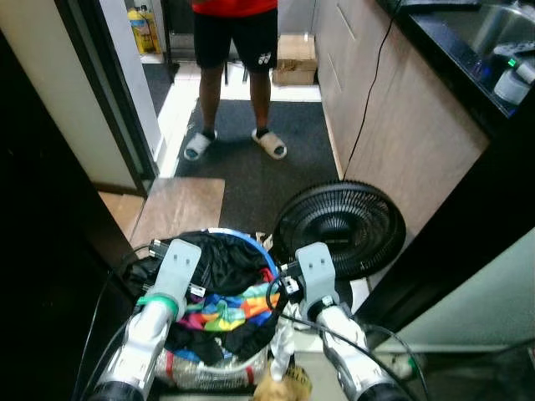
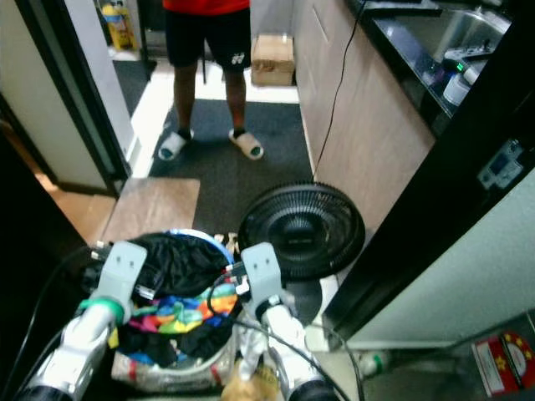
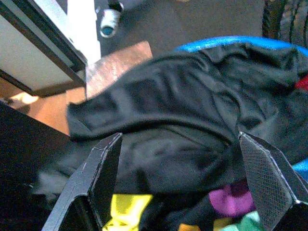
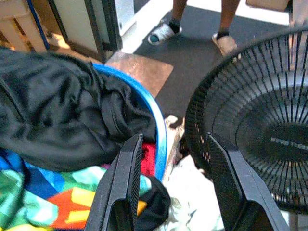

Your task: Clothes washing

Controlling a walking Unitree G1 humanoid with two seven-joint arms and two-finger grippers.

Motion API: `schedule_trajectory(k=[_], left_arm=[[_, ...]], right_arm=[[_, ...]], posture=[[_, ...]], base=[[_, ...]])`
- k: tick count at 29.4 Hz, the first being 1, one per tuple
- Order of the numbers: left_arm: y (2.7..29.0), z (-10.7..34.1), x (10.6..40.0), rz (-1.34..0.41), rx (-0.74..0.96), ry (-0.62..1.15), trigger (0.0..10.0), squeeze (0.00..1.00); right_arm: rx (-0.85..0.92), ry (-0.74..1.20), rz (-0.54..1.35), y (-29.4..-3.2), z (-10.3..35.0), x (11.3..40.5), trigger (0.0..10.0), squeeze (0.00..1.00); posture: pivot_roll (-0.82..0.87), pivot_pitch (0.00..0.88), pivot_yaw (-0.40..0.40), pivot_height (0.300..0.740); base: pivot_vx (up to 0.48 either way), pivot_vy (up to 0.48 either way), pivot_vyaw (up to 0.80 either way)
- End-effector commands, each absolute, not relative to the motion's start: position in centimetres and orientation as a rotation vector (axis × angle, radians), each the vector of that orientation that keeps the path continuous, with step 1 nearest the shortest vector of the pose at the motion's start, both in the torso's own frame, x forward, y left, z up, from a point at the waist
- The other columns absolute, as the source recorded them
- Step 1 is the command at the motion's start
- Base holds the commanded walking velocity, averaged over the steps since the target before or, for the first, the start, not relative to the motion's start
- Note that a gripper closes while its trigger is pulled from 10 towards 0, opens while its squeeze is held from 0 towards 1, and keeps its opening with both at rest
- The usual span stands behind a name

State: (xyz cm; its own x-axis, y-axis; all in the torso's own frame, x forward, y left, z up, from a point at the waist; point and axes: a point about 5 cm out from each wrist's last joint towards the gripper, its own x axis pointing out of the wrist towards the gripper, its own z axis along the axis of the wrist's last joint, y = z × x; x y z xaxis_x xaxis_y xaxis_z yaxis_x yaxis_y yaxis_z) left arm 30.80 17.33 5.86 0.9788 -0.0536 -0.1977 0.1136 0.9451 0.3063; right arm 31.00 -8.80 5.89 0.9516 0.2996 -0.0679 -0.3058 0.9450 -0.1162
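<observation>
A blue-rimmed laundry basket (image 1: pixel 266 251) stands on the floor right below me, heaped with clothes. A black garment (image 1: pixel 219 257) lies on top, over a rainbow-coloured cloth (image 1: pixel 226 316). My left gripper (image 3: pixel 178 180) hovers open just above the black garment (image 3: pixel 183 110), its fingers (image 3: pixel 103 178) spread wide. At the basket's right rim (image 4: pixel 159 130), my right gripper (image 4: pixel 175 187) is open too, one finger (image 4: pixel 126 185) over the clothes and the other over the gap beside the fan. Neither gripper holds anything.
A black floor fan (image 1: pixel 341 227) lies tilted right beside the basket. A person (image 1: pixel 236 50) in black shorts and slippers stands ahead on the dark mat (image 1: pixel 251 167). A wooden cabinet (image 1: pixel 393 125) with a dark counter runs along the right; a door frame (image 1: pixel 109 92) stands on the left.
</observation>
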Motion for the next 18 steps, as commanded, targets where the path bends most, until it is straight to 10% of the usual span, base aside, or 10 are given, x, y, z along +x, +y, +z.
schedule_trajectory(k=[1,18], left_arm=[[16.9,5.5,30.5,-0.108,0.332,0.206,10.0,0.00],[14.0,9.4,34.6,-0.167,0.289,0.128,10.0,0.00]], right_arm=[[-0.112,0.065,0.292,-9.0,5.6,30.7,10.0,0.00],[-0.009,-0.069,0.332,-8.0,9.1,30.4,10.0,0.00]], posture=[[0.08,0.238,0.063,0.740],[-0.01,0.340,0.128,0.740]], base=[[0.000,0.000,0.00],[0.000,0.000,0.00]])
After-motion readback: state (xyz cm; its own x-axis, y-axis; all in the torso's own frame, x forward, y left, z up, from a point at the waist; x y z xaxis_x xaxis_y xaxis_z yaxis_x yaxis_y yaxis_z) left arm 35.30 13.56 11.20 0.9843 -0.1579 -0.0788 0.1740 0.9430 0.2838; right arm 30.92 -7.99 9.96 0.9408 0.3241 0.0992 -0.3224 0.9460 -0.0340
